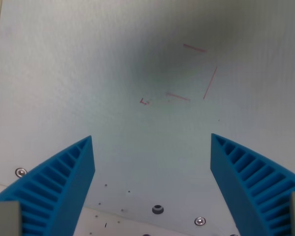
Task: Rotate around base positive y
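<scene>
the gripper [151, 138] with ribbed blue plastic fingers [64, 182] is spread wide, grasping nothing — below it a pale white board [88, 73] with thin red pen marks [194, 73] at one o'clock, silver screws [200, 221] near six.

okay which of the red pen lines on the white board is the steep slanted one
The line on the wrist view's right. It runs steeply from upper right to lower left, while the other two long strokes lie nearly flat, to its left.
</scene>
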`<control>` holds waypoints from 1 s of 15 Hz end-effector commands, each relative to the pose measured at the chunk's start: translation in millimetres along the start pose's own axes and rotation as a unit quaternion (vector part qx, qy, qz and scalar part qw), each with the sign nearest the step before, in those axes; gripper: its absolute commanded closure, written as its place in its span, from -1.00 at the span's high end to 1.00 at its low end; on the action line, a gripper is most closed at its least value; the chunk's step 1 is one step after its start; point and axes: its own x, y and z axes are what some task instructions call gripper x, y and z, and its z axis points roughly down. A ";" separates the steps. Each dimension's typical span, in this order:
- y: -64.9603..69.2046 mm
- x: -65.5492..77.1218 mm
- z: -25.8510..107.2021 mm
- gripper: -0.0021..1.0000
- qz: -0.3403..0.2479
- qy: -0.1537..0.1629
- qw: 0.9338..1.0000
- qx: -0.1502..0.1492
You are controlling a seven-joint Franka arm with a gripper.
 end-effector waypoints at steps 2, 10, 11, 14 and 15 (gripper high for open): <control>0.7 1.7 -4.0 1.00 0.000 -0.048 0.999 0.018; 0.7 1.7 -4.0 1.00 -0.001 -0.091 0.995 0.034; 0.7 1.7 -4.0 1.00 -0.001 -0.097 0.995 0.036; 0.7 1.7 -4.0 1.00 -0.001 -0.113 0.993 0.043; 0.7 1.7 -4.0 1.00 -0.001 -0.118 0.992 0.045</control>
